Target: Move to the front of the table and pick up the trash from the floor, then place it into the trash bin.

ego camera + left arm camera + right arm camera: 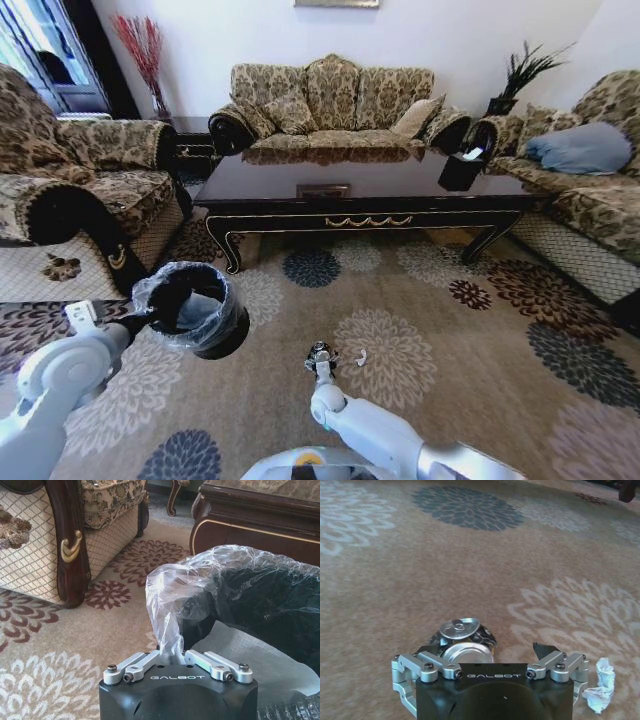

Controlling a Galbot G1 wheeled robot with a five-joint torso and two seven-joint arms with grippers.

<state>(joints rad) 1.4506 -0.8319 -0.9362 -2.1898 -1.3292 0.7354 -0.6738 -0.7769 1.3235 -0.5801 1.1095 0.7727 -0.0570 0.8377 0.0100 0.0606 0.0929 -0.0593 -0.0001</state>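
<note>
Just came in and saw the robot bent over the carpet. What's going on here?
It is clearing litter from the carpet in front of the coffee table. The left gripper holds the black trash bin by its plastic liner, fingers shut on the bag. The right gripper is down at the floor with its fingers open around a crushed silver can. A crumpled white paper scrap lies beside it, not yet picked up.

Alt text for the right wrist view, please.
The right end effector, open, hovers just over a crushed silver can on the flower-patterned beige carpet. A crumpled white paper scrap lies beside it.
</note>
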